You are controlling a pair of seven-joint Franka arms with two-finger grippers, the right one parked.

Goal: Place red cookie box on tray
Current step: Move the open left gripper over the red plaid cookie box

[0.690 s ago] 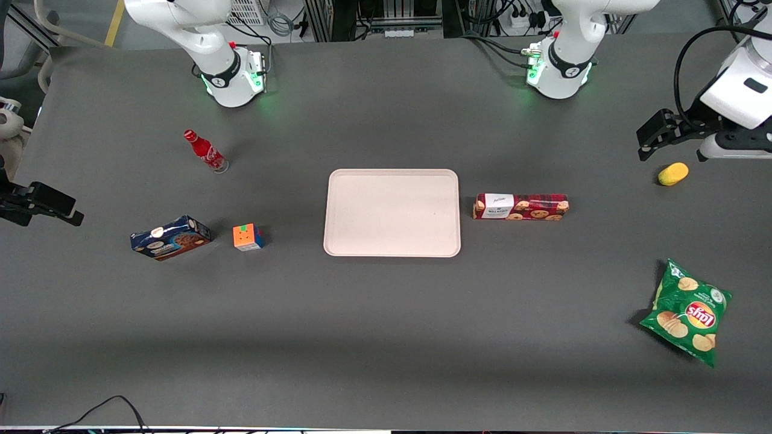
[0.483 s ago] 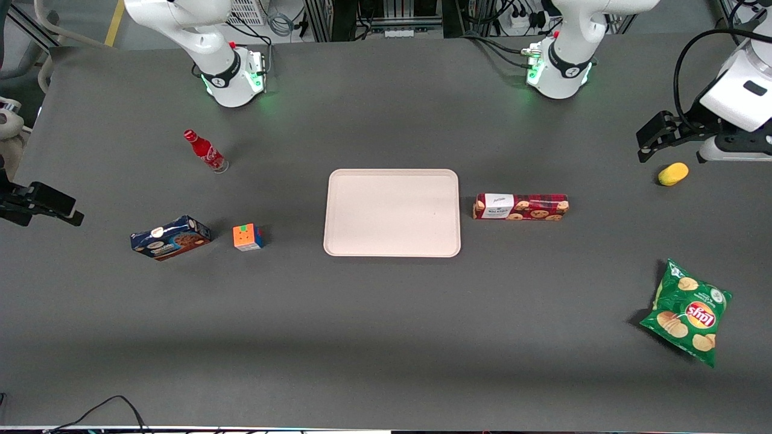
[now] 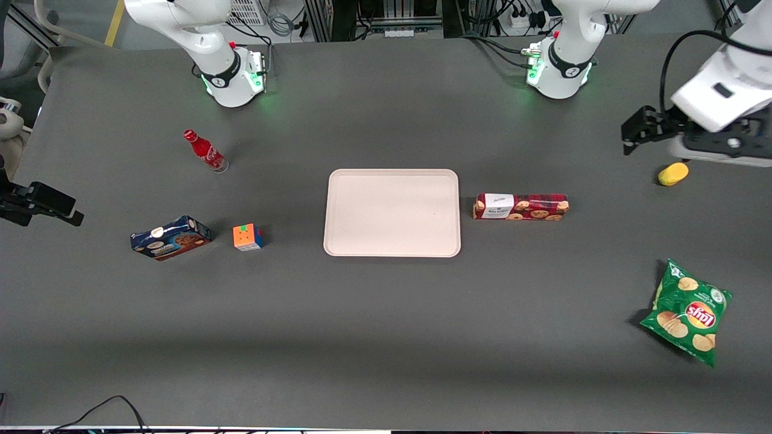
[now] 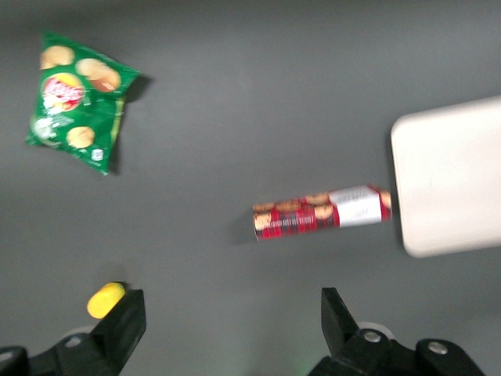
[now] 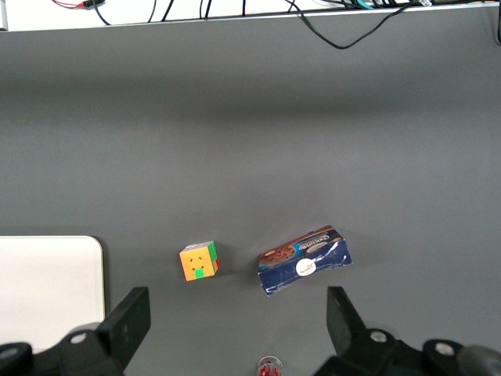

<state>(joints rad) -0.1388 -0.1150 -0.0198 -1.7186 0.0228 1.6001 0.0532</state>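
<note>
Red cookie box (image 3: 520, 207): just beside tray (image 3: 392, 181); likely light, stiff carton; you'd pinch its long sides mid-length.
Gripper (image 4: 232, 323): spread, empty, well apart from box.

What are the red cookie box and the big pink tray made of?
The red cookie box looks like printed cardboard: sharp edges, plaid print, white label. The tray seems smooth matte plastic, going by its rounded corners and low moulded rim. The open end effector hangs above the table toward the working arm's end.

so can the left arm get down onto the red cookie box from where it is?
Probably yes. The open gripper hangs above the table; nothing stands between it and the red cookie box, which lies just beside the tray.
</note>
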